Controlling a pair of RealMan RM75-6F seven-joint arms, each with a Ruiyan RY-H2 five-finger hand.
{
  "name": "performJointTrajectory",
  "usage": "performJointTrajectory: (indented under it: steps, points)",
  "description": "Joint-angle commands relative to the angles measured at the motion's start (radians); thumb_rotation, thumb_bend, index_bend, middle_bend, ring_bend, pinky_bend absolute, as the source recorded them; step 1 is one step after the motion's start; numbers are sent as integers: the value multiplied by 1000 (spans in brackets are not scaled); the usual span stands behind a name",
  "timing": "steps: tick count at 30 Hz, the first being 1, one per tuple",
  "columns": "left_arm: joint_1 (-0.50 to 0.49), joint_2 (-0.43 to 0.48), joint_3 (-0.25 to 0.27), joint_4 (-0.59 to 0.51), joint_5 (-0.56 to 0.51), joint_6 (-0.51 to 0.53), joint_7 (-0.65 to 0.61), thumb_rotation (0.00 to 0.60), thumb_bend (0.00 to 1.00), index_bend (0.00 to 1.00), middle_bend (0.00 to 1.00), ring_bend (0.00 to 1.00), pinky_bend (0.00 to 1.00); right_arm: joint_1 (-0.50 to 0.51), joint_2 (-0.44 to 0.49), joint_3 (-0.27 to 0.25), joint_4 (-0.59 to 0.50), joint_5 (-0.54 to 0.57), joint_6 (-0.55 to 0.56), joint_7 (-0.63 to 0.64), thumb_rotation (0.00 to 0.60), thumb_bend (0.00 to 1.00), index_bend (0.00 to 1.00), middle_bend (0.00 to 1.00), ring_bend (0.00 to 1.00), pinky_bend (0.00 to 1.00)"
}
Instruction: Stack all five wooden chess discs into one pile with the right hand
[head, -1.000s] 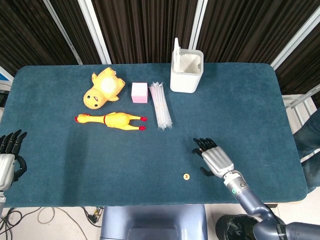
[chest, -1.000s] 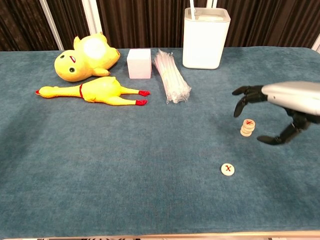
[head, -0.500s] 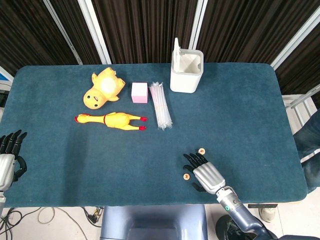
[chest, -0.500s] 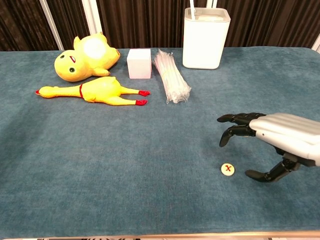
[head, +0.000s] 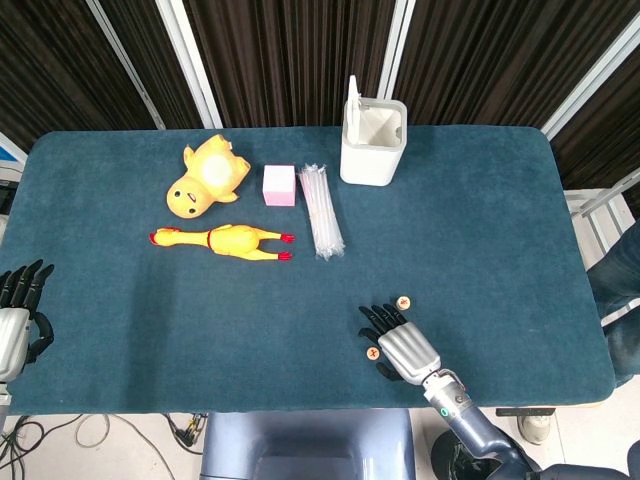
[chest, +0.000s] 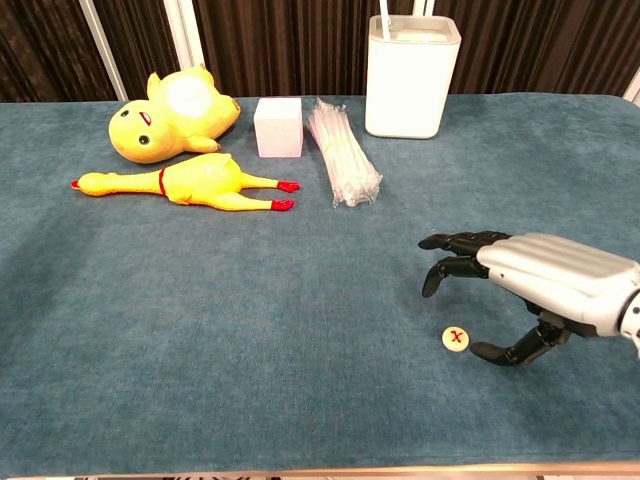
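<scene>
Flat round wooden discs (chest: 456, 338) on felt; right hand (chest: 535, 285) above, released.

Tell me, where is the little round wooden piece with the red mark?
One wooden disc lies flat on the blue table, near the front edge on the robot's right side, just under the spread fingers of the right hand.
</scene>
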Motion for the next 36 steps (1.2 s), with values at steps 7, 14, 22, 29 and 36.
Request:
performJointTrajectory:
  steps: [7, 14, 22, 29, 36]
  points:
    - [1, -1, 0, 0, 0, 2, 2, 600, 824, 74, 0, 0, 59, -5, -24, -1, 40, -23, -2, 14, 600, 393, 351, 0, 0, 87]
    - [1, -2, -1, 1, -1, 3, 5, 600, 824, 74, 0, 0, 60, -7, -37, 5, 80, -21, -16, 48, 600, 392, 385, 0, 0, 87]
    - [2, -4, -2, 1, 1, 9, 8, 600, 824, 74, 0, 0, 62, -5, -37, 7, 95, -31, -28, 67, 600, 393, 419, 0, 0, 87]
    - [2, -5, -3, 3, 1, 8, 8, 600, 824, 74, 0, 0, 60, -4, -34, 13, 99, -26, -40, 73, 600, 393, 431, 0, 0, 87]
    - [2, -4, -2, 3, 1, 8, 8, 600, 824, 75, 0, 0, 60, -1, -34, 18, 100, -24, -50, 73, 600, 393, 431, 0, 0, 87]
